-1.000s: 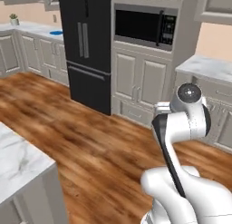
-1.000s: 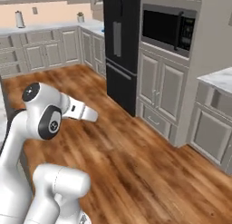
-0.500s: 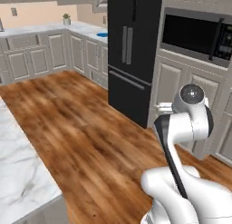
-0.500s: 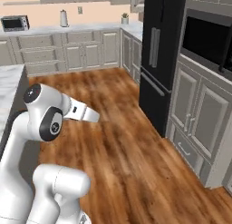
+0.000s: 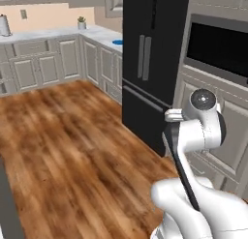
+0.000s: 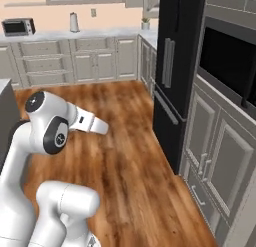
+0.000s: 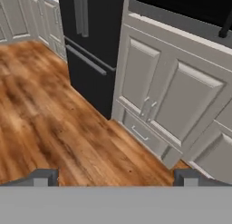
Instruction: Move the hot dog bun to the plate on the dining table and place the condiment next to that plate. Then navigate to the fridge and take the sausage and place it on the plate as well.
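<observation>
I am facing the tall black fridge with long grey handles, closed at far left of the built-in oven, keeping my empty pincer wide open and needing to square up centrally.

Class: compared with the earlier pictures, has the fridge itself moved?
No. The fridge stays set between the same cabinets and oven; the whole view shifted because the base drove.
</observation>
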Motion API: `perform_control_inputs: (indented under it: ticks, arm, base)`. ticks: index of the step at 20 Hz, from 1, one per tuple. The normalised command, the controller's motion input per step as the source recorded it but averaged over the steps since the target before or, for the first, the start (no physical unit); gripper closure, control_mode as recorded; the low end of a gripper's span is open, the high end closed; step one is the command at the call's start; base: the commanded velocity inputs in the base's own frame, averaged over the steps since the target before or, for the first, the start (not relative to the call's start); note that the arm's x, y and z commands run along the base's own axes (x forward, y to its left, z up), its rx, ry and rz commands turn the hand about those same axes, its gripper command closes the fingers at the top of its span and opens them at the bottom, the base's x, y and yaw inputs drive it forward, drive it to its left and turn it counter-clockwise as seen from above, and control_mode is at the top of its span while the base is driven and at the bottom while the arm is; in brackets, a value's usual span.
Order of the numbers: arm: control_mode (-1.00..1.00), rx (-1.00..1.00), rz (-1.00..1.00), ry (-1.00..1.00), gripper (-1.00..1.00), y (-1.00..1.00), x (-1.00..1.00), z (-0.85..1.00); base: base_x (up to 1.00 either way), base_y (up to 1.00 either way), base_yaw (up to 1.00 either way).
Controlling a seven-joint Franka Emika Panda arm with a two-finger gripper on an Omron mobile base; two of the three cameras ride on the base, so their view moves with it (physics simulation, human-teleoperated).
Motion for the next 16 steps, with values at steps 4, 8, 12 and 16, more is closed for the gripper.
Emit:
perform_control_inputs:
  ticks: [4,8,12,16]
  arm:
    - [1.00,0.00,0.00,0.00,-1.00,0.00,0.00,0.00]
    - [1.00,0.00,0.00,0.00,-1.00,0.00,0.00,0.00]
    - [1.00,0.00,0.00,0.00,-1.00,0.00,0.00,0.00]
    - [1.00,0.00,0.00,0.00,-1.00,0.00,0.00,0.00]
  base:
    - [1.00,0.09,-0.07]
    - [1.00,0.38,-0.23]
    - [0.90,0.48,-0.35]
    - [0.43,0.28,-0.44]
